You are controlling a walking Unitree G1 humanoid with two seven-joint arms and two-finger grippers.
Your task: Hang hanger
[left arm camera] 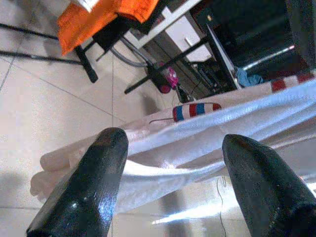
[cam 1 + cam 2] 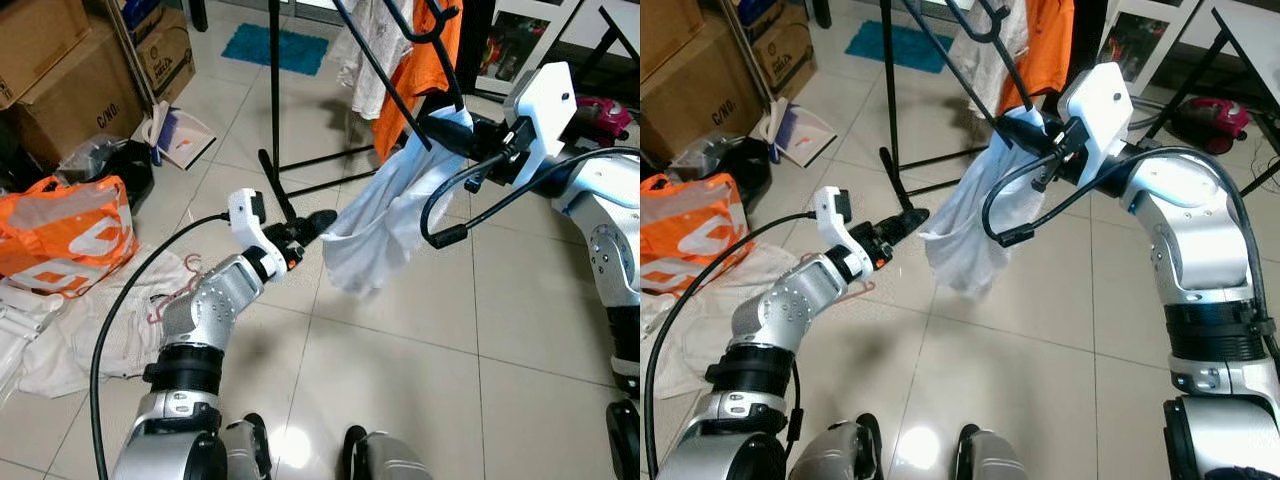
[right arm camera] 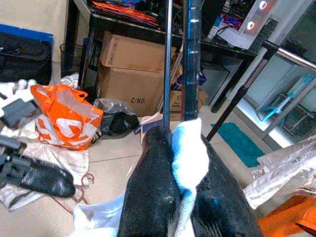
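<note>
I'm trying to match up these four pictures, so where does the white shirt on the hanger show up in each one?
Left eye view: white shirt right of centre, hanging from the right claw.
Right eye view: centre.
Left wrist view: across the middle, behind the left claw.
Right wrist view: pinched between the fingers.
Shared landmark: orange cloth on the rack.

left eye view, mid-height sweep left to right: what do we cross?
orange bag → left gripper, open beside the cloth's edge → white garment hanging from the right gripper → right gripper, shut on the garment's top → right arm's white wrist housing.
</note>
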